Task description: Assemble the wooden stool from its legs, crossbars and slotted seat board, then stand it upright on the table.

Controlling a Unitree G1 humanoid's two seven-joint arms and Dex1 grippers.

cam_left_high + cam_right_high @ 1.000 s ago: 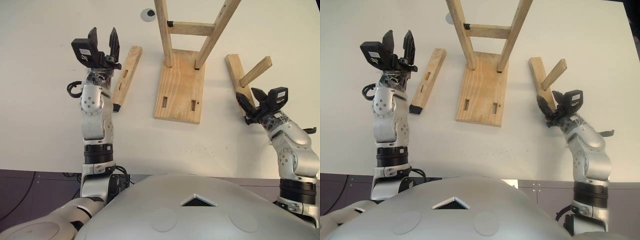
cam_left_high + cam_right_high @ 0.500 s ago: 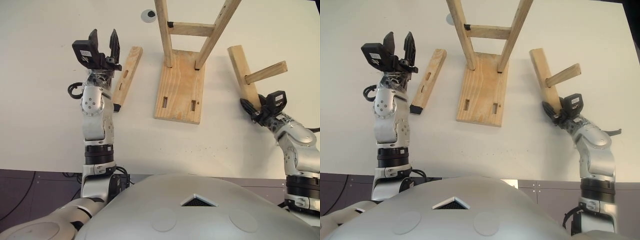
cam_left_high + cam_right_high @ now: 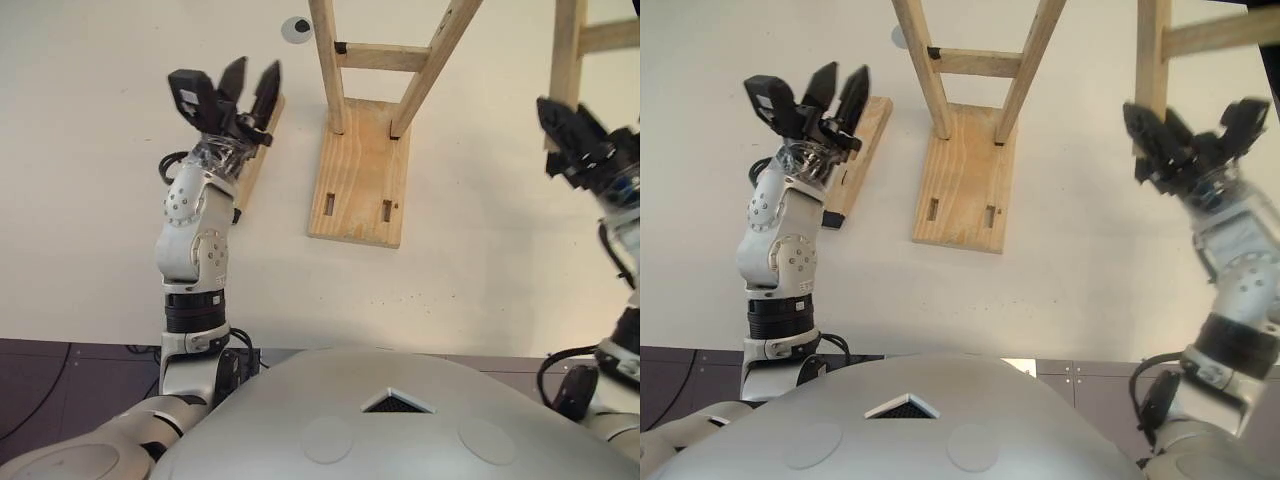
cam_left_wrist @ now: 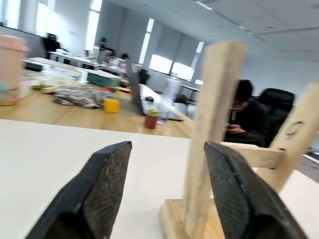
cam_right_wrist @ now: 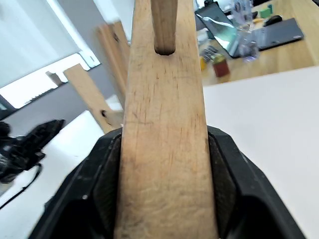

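The slotted seat board lies flat mid-table, with two legs standing in its far slots and joined by a crossbar. A loose leg lies left of the board. My left gripper hangs open over that leg's far end, its fingers apart with nothing between them. My right gripper is shut on another leg, held upright above the table's right side, with a crossbar stuck in its side. In the right wrist view this leg fills the jaws.
A small round grey disc sits on the white table behind the board. The table's front edge runs just before the robot's chest. Bare tabletop lies between the board and my right arm.
My right gripper has lifted its leg and crossbar off the table and turned it upright, moving up and to the right. My left gripper has swung right, over the loose leg.
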